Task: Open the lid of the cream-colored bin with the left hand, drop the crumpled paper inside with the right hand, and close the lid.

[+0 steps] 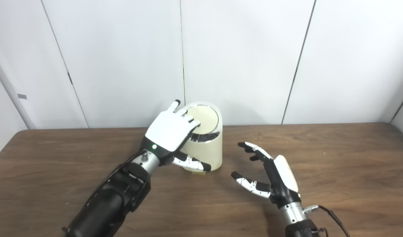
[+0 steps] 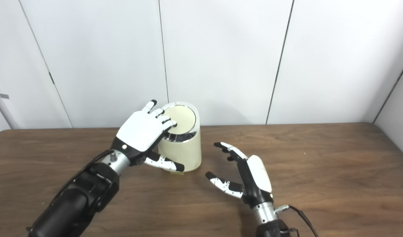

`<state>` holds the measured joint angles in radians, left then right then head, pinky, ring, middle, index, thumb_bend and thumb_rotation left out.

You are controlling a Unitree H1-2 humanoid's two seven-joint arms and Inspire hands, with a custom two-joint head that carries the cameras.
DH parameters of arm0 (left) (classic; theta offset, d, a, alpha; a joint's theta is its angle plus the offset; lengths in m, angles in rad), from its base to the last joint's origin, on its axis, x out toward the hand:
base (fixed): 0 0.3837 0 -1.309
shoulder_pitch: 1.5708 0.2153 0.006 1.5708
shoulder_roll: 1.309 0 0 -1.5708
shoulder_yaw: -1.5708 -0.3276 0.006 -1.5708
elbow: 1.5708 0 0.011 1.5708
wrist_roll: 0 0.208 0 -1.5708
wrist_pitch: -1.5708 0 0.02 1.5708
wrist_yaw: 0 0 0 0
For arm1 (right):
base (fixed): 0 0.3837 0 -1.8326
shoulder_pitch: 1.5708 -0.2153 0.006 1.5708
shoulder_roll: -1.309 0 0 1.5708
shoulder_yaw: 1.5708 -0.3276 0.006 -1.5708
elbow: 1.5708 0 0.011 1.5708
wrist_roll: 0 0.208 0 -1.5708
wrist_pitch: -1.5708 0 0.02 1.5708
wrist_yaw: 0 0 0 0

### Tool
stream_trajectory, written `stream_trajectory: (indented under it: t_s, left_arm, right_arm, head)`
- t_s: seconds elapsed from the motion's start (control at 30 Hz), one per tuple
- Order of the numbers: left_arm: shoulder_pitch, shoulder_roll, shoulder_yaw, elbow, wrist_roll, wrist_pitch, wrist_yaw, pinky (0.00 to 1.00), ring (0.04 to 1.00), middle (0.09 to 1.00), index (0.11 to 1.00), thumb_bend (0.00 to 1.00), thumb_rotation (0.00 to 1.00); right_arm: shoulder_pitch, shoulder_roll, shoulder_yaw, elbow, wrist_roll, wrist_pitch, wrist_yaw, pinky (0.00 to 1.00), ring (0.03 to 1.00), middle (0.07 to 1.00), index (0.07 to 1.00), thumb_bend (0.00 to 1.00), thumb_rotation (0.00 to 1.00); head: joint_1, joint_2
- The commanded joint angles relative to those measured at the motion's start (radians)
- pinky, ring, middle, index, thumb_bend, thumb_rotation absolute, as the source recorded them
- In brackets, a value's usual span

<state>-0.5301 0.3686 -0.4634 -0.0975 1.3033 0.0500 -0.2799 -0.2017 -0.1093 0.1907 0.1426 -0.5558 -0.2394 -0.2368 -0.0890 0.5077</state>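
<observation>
Cream-coloured bin (image 1: pixel 204 149) with a matching cream lid (image 1: pixel 204 118) set in a shiny silver rim. Left robot hand (image 1: pixel 170 131): white back, black fingertips, one green light near the wrist. Right robot hand (image 1: pixel 273 177): white shell over black, black fingertips. Bench (image 1: pixel 336 171): dark brown wood grain. Wall panels (image 1: pixel 241 56): plain white with dark seams.

No readable text, labels, brands or nos. anywhere, incl. on the bin (image 1: pixel 206 149).

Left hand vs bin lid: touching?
Touching. In the left eye view the left hand lies over the bin, its fingertips resting on the lid with no gap showing; the right eye view agrees.
</observation>
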Motion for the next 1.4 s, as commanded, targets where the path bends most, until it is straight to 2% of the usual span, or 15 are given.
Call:
stream_trajectory:
  t_s: [0.0,0.13,0.5,0.6,0.7,0.8,0.87,0.9,0.93,0.97,1.0,1.07,1.2,1.27,1.37]
  left_arm:
    - [-0.026,-0.006,0.037,-0.060,0.010,0.026,-0.022,1.00,0.910,0.868,0.856,0.81,1.00]
    - [-0.041,-0.030,0.090,-0.118,0.003,0.039,-0.033,1.00,0.919,0.877,0.866,0.81,1.00]
    - [-0.051,-0.070,0.187,-0.148,-0.048,0.046,-0.050,1.00,0.944,0.888,0.874,0.81,0.99]
    - [-0.034,-0.105,0.241,-0.152,-0.124,0.072,-0.015,1.00,0.965,0.908,0.905,0.78,1.00]
    - [0.006,-0.154,0.307,-0.142,-0.243,0.070,0.079,1.00,0.987,0.922,0.927,0.70,1.00]
    - [0.063,-0.207,0.395,-0.124,-0.487,0.006,0.171,0.97,0.947,0.907,0.899,0.52,1.00]
    - [0.099,-0.236,0.437,-0.114,-0.621,-0.038,0.210,0.77,0.864,0.860,0.837,0.38,0.91]
    - [0.131,-0.252,0.455,-0.108,-0.659,-0.051,0.234,0.73,0.842,0.847,0.822,0.35,0.88]
    - [0.162,-0.263,0.468,-0.102,-0.687,-0.061,0.258,0.68,0.802,0.816,0.804,0.29,0.86]
    - [0.183,-0.270,0.474,-0.101,-0.702,-0.066,0.276,0.57,0.723,0.781,0.790,0.25,0.85]
    - [0.205,-0.274,0.478,-0.098,-0.717,-0.076,0.292,0.53,0.696,0.769,0.785,0.23,0.85]
    - [0.244,-0.274,0.480,-0.084,-0.755,-0.112,0.319,0.53,0.696,0.757,0.783,0.20,0.82]
    - [0.325,-0.271,0.482,-0.014,-0.848,-0.241,0.378,0.62,0.762,0.797,0.796,0.19,0.74]
    - [0.349,-0.273,0.480,0.009,-0.860,-0.279,0.402,0.64,0.770,0.802,0.799,0.19,0.69]
    - [0.386,-0.273,0.473,0.039,-0.846,-0.321,0.437,0.66,0.772,0.798,0.796,0.21,0.70]
  right_arm:
    - [0.023,0.032,0.014,0.023,0.011,-0.012,-0.007,0.67,0.789,0.818,0.805,0.30,0.37]
    - [0.020,0.030,0.015,0.028,0.006,-0.012,-0.008,0.67,0.789,0.818,0.805,0.31,0.37]
    - [0.019,0.030,0.015,0.038,0.008,-0.018,-0.011,0.67,0.790,0.817,0.805,0.31,0.40]
    - [0.021,0.025,0.016,0.032,0.011,-0.015,-0.002,0.68,0.795,0.820,0.805,0.31,0.39]
    - [0.027,0.024,0.014,0.020,0.013,-0.005,0.006,0.68,0.796,0.823,0.808,0.31,0.39]
    - [0.032,0.021,0.015,0.014,0.003,-0.007,0.003,0.67,0.790,0.819,0.806,0.30,0.37]
    - [0.036,0.017,0.016,0.010,-0.004,-0.017,-0.004,0.66,0.782,0.812,0.801,0.28,0.35]
    - [0.038,0.016,0.017,0.008,-0.015,-0.020,-0.013,0.66,0.781,0.811,0.800,0.27,0.34]
    - [0.039,0.015,0.018,0.009,-0.028,-0.027,-0.026,0.65,0.775,0.804,0.794,0.24,0.29]
    - [0.041,0.014,0.018,0.008,-0.036,-0.032,-0.034,0.65,0.767,0.795,0.785,0.21,0.23]
    - [0.044,0.013,0.018,0.005,-0.040,-0.036,-0.039,0.64,0.764,0.792,0.782,0.20,0.21]
    - [0.051,0.012,0.018,-0.003,-0.039,-0.039,-0.040,0.64,0.765,0.791,0.783,0.18,0.19]
    - [0.067,0.010,0.012,-0.025,-0.036,-0.039,-0.046,0.64,0.762,0.787,0.777,0.18,0.16]
    - [0.075,0.007,0.011,-0.035,-0.037,-0.040,-0.050,0.63,0.758,0.784,0.772,0.18,0.15]
    - [0.087,0.003,0.007,-0.053,-0.032,-0.050,-0.054,0.63,0.755,0.781,0.764,0.18,0.16]
  head:
    - [0.001,0.000]
    - [0.002,-0.003]
    - [0.003,-0.006]
    - [0.003,-0.006]
    - [0.005,-0.006]
    - [0.005,-0.004]
    - [0.008,-0.004]
    - [0.010,-0.005]
    - [0.010,-0.005]
    - [0.010,-0.006]
    - [0.011,-0.006]
    - [0.011,-0.005]
    - [0.011,0.001]
    - [0.015,0.004]
    - [0.019,0.009]
